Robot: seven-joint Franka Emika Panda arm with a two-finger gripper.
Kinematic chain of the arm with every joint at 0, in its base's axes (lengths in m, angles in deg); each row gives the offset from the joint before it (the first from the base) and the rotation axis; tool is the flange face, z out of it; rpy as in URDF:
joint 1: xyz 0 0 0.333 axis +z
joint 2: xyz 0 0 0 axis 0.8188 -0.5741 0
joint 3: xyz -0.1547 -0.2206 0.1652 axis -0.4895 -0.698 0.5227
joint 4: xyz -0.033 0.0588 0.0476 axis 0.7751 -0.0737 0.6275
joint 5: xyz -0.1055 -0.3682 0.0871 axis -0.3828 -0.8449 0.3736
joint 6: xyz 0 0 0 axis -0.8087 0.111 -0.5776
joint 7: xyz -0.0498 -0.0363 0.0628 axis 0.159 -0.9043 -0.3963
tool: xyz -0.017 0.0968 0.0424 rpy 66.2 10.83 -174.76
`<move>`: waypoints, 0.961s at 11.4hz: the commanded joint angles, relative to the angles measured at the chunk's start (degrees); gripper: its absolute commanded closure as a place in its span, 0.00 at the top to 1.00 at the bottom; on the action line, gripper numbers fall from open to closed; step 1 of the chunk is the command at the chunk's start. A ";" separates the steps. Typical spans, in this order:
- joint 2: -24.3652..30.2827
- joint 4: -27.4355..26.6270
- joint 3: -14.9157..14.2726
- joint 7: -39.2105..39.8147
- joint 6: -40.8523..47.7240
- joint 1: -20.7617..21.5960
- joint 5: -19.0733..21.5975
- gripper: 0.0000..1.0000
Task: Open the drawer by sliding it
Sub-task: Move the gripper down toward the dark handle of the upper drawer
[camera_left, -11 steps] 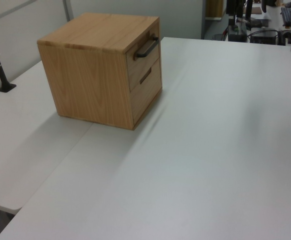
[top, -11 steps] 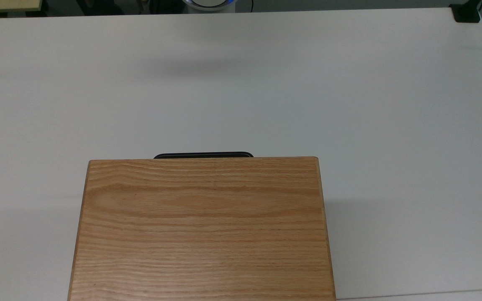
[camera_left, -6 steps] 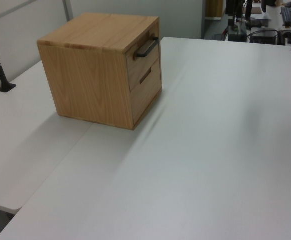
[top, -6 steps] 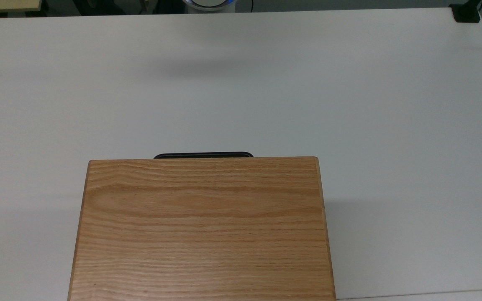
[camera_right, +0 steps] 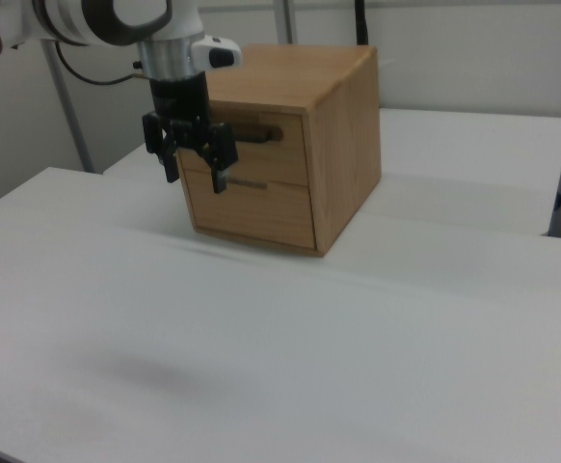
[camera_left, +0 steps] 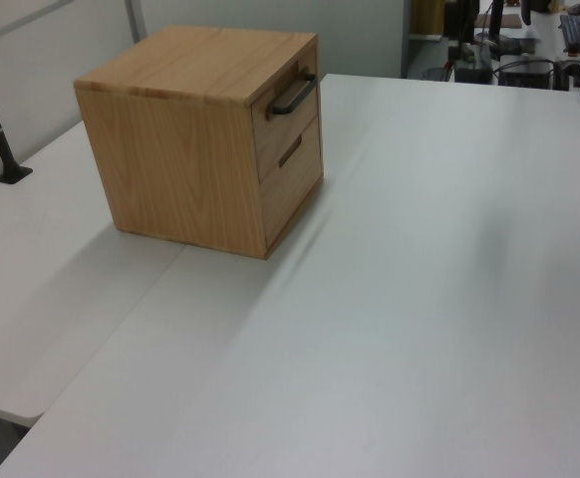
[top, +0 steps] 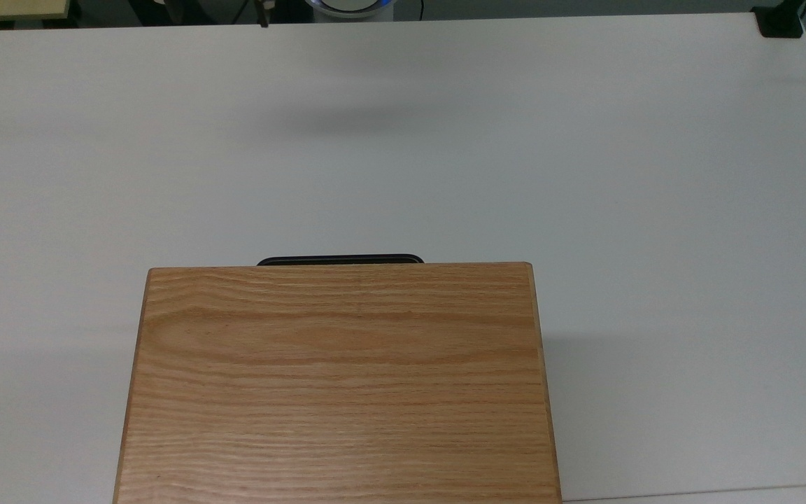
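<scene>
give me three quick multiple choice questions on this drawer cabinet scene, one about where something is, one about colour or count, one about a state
1. In the left view, where is the drawer with the bar handle?
A. upper front of the cabinet
B. lower front
C. on the table

2. What colour is the handle?
A. silver
B. black
C. white

3. How does the drawer stand?
A. pulled fully out
B. removed
C. shut, flush with the cabinet front

Answers:
1 A, the handle sits just under the cabinet top.
2 B, it reads dark against the oak in the top view too.
3 C, its front panel lines up with the one below, while the gripper hangs in the air, its fingers apart.
</scene>
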 commanded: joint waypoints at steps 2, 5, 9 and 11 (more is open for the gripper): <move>-2.86 -0.15 1.25 0.52 -5.85 2.57 2.31 0.99; -4.62 0.11 1.16 1.40 -12.80 3.81 2.23 1.00; -6.47 0.20 1.08 -12.50 -23.51 5.74 3.10 1.00; -6.91 0.20 1.07 -23.08 -25.65 6.10 3.19 1.00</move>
